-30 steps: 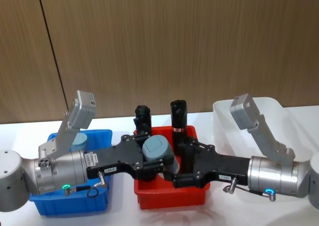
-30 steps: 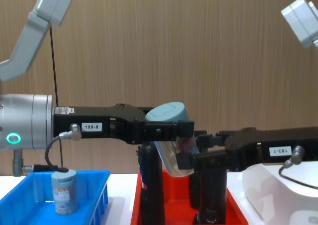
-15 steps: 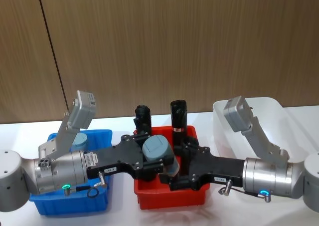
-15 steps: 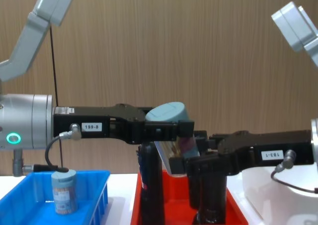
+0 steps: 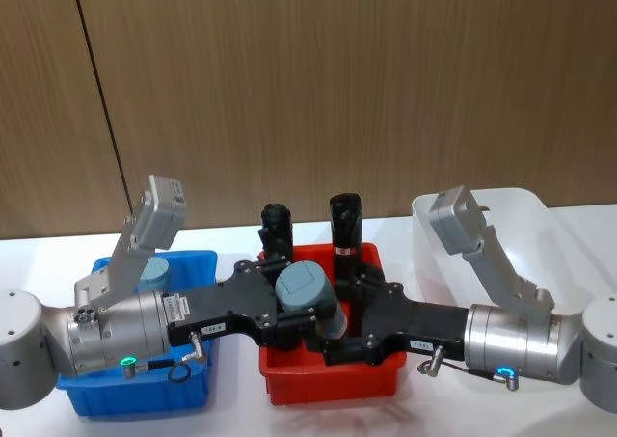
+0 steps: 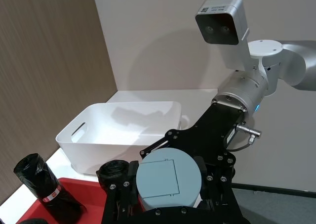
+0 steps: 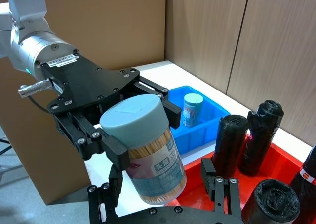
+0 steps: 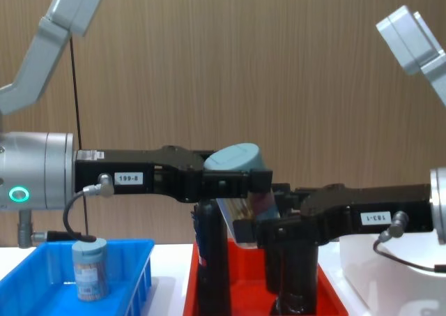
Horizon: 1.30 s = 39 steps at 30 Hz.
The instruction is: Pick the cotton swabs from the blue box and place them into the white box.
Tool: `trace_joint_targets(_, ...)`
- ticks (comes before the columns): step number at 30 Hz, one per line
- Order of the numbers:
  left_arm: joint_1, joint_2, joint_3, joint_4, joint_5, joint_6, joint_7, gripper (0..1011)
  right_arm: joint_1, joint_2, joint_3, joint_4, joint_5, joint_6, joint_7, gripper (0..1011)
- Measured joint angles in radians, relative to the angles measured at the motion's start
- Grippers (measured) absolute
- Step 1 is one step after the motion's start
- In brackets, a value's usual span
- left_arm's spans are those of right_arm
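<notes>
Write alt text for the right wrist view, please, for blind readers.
The left end effector holds a tilted cotton swab jar, its base between the right end effector's open fingers. Beyond, another jar stands in the blue box, beside black tubes in a red tray.

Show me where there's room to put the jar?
The white box is bare inside. The blue box has bare floor around its lone jar. The red tray is crowded with black tubes, and the left hand, gripping the held jar, meets the right hand above it.
</notes>
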Motion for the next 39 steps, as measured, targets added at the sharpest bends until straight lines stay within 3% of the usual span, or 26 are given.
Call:
trace_joint_targets(16,0.0,0.0,0.0,0.0,0.0,0.0,0.0,669,0.005,-0.002,-0.014,0.006,0.004,-0.003,-0.01,998)
trace_joint_targets(29,0.0,0.0,0.0,0.0,0.0,0.0,0.001,669,0.005,0.003,-0.023,0.0,0.006,0.007,-0.014,699)
trace_joint_targets(39,0.0,0.0,0.0,0.0,0.0,0.0,0.0,938,0.003,0.011,-0.024,-0.012,0.021,0.012,-0.019,674)
